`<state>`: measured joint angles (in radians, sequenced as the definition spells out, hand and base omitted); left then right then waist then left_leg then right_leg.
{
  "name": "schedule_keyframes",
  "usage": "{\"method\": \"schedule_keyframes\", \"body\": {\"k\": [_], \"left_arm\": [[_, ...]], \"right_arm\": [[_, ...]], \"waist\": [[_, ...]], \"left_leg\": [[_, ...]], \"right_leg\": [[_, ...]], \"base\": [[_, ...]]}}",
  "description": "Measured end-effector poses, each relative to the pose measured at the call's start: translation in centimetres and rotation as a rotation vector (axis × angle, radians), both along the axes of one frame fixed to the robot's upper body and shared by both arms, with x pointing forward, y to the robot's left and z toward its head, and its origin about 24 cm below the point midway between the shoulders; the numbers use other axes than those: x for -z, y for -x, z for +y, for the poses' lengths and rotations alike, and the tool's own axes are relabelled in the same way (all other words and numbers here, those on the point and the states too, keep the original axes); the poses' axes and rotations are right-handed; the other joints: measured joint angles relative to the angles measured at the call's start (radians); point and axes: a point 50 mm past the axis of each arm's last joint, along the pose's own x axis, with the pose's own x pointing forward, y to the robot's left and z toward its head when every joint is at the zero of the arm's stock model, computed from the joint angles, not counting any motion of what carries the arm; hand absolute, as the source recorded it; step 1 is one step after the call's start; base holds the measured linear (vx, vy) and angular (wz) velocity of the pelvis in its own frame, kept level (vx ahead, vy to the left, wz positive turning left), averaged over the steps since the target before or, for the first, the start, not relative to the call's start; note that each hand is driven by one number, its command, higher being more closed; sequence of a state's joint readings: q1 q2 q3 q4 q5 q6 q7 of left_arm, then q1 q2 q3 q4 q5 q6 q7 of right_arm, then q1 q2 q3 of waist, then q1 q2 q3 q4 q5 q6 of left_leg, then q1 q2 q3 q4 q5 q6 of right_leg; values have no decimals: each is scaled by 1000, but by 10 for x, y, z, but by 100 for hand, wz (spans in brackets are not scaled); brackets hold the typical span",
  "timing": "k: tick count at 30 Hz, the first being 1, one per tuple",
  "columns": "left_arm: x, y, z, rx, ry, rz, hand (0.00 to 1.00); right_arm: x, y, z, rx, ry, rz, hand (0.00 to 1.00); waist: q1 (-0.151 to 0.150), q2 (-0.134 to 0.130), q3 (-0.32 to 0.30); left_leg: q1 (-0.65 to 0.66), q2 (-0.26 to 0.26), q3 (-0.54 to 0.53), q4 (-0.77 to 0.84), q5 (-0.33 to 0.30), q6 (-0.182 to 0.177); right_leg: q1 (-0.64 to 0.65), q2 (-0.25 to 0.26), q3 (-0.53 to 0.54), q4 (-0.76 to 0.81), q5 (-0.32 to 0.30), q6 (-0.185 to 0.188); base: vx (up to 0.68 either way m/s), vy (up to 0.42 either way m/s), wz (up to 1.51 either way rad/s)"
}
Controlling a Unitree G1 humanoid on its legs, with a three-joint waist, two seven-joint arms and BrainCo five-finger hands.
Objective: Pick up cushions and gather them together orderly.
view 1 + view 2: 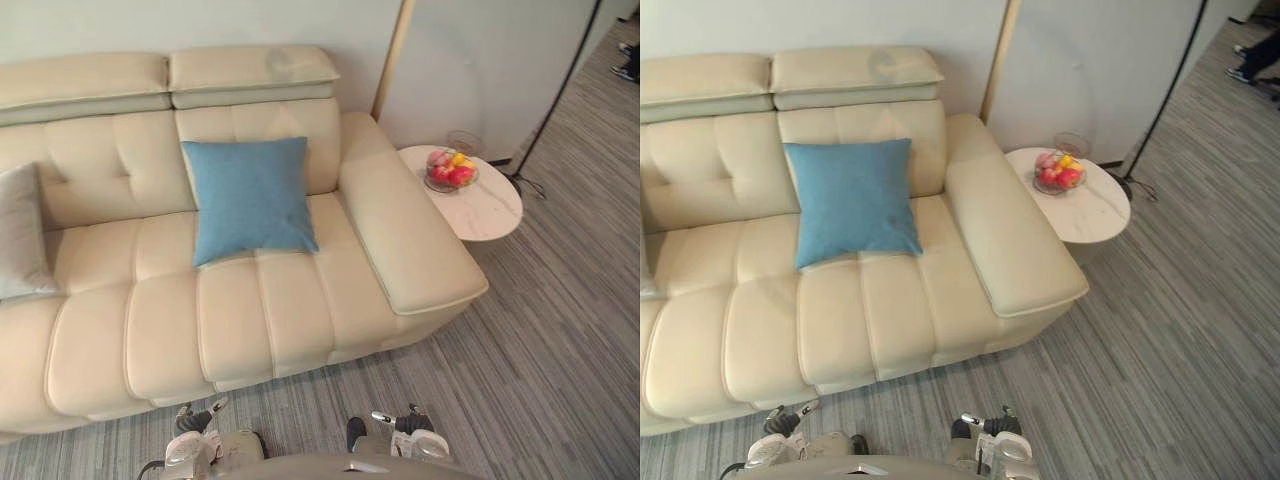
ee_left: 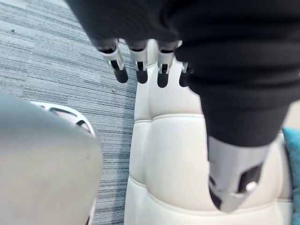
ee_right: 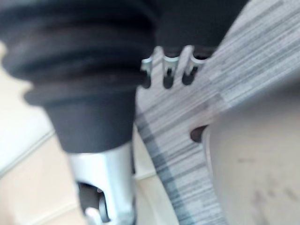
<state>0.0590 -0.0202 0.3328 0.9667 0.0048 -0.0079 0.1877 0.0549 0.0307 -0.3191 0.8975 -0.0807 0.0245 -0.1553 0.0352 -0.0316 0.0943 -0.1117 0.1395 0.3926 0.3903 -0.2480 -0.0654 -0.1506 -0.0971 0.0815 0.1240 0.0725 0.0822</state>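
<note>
A blue cushion (image 1: 250, 198) leans upright against the backrest on the right seat of a cream leather sofa (image 1: 270, 310). A grey cushion (image 1: 20, 235) stands at the sofa's left end, cut off by the view's edge. My left hand (image 1: 192, 432) and right hand (image 1: 412, 432) hang low in front of the sofa, well short of both cushions. In the left wrist view the left hand's fingers (image 2: 140, 65) are relaxed over the sofa's front edge and hold nothing. The right hand's fingers (image 3: 168, 71) hang loose over the carpet, also holding nothing.
A round white side table (image 1: 490, 215) stands beside the sofa's right armrest and bears a glass bowl of fruit (image 1: 452, 170). A black lamp pole (image 1: 555, 95) rises behind the table. A person's shoes (image 1: 628, 60) show at the far right on the striped grey carpet (image 1: 560, 350).
</note>
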Motion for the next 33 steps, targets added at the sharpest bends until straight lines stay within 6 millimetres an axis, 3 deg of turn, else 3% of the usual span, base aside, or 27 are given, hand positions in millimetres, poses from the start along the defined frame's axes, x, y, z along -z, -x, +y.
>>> {"method": "schedule_keyframes", "body": {"k": [1,2,3,5,7,8,9,10,11,12,13,14,15,16,17,19,21,24,25,26,27,30,32,33], "left_arm": [[1,0,-1,3,4,7,0],[2,2,-3,10,10,17,0],[3,3,-3,16,11,25,0],[3,0,-8,49,18,23,0],[3,2,-4,59,13,28,0],[4,4,-5,59,17,38,0],[5,5,-7,62,24,43,0],[6,6,-11,73,30,49,0],[8,11,-16,89,40,65,0],[8,11,-15,93,38,67,0],[7,13,-10,83,29,68,0],[8,10,-13,110,31,75,0],[8,8,-15,127,34,75,0],[7,5,-15,130,32,60,0],[6,3,-14,129,30,50,0],[3,-5,-16,132,29,25,0],[0,-11,-17,137,27,-3,0],[-3,-18,-21,126,32,-41,0],[-4,-19,-22,125,32,-50,0],[-4,-19,-22,126,34,-48,0],[-3,-19,-25,125,40,-48,0],[-5,-19,-13,129,11,-47,0],[-5,-21,-11,131,5,-46,0],[-4,-19,-11,131,5,-40,0]], "right_arm": [[-1,-2,0,-3,0,-5,0],[-2,-7,1,-8,-1,-14,0],[-3,-11,1,-11,-2,-20,0],[-3,-12,-4,-14,11,-16,0],[-2,-11,-6,-20,18,-8,0],[-2,-13,-10,-55,35,12,0],[-1,-14,-11,-61,37,18,0],[-2,-13,-17,-58,53,25,0],[-6,-20,-27,-57,78,11,0],[-6,-19,-27,-59,80,12,0],[-3,-14,-25,-65,78,29,0],[-5,-15,-29,-62,85,25,0],[-5,-17,-29,-80,93,26,0],[-5,-17,-28,-85,93,25,0],[-5,-16,-27,-77,89,27,0],[-5,-16,-28,-63,102,32,0],[-1,-8,-29,-54,101,60,0],[-2,-7,-28,-20,95,43,0],[-1,-5,-28,-7,95,48,0],[-1,-4,-28,-7,95,50,0],[-1,-4,-27,-4,92,51,0],[3,4,-15,35,49,55,0],[3,4,-10,43,36,45,0],[2,1,-9,42,33,37,0]], "waist": [[3,11,2],[6,15,-4],[1,30,2],[-10,42,8],[-12,31,3],[-6,42,10],[-8,45,16],[-6,69,11],[-9,103,6],[-24,91,7],[-25,80,13],[-22,100,26],[-18,128,22],[-19,117,38],[-19,113,45],[-11,106,62],[8,100,68],[21,95,77],[30,95,77],[31,98,74],[34,97,71],[31,43,54],[48,21,50],[50,28,54]], "left_leg": [[10,16,49,-7,0,0],[27,43,123,-27,20,21],[30,58,165,-32,26,30],[80,78,296,-41,32,23],[108,62,300,-45,37,25],[138,39,251,-100,51,33],[154,37,247,-129,48,28],[177,32,255,-189,39,31],[199,59,311,-202,3,-20],[206,55,330,-171,-8,-38],[212,86,348,-71,-49,-86],[194,143,338,28,-75,-72],[145,221,285,203,-64,-26],[94,257,212,345,-70,32],[61,253,153,418,-88,55],[-22,159,-39,464,-120,20],[-83,80,-140,389,-121,20],[-171,9,-257,248,-112,11],[-182,-23,-332,154,-83,-4],[-181,-31,-379,84,-11,-26],[-162,-36,-379,71,53,-11],[-127,-50,-272,69,30,34],[-75,-56,-186,37,7,54],[-52,-56,-149,20,5,56]], "right_leg": [[-19,16,-3,-12,33,-1],[-44,36,-58,-44,86,-35],[-60,36,-120,-40,83,-54],[-109,-10,-475,80,-23,-181],[-107,-17,-568,93,-11,-191],[-98,4,-600,57,-56,-241],[-94,8,-631,56,-91,-231],[-98,3,-696,79,-163,-138],[-164,-62,-655,359,-262,-199],[-167,-83,-629,423,-286,-190],[-139,-78,-573,413,-357,-114],[-128,-29,-526,391,-353,-112],[-113,34,-479,351,-337,-134],[-90,69,-435,321,-328,-167],[-73,85,-399,307,-325,-173],[-13,117,-297,274,-322,-177],[19,133,-205,262,-322,-176],[49,146,-74,248,-332,-154],[57,149,-15,248,-344,-134],[60,157,24,253,-356,-113],[61,156,47,260,-365,-98],[69,101,75,237,-347,-43],[60,75,74,241,-330,-25],[47,67,68,258,-322,-19]], "base": [[45,-1,-151],[30,-21,-163],[36,-57,-164],[36,-59,-154],[33,-144,-156],[14,-210,-163],[-8,-217,-165],[27,-145,-160],[61,-182,-147],[123,-163,-141],[189,-170,-88],[227,-201,-136],[253,-251,-151],[201,-171,-150],[206,-119,-140],[219,-11,-147],[243,93,-160],[239,203,-141],[297,334,-153],[275,305,-147],[334,353,-124],[353,332,-91],[243,199,-103],[252,191,-122]]}}
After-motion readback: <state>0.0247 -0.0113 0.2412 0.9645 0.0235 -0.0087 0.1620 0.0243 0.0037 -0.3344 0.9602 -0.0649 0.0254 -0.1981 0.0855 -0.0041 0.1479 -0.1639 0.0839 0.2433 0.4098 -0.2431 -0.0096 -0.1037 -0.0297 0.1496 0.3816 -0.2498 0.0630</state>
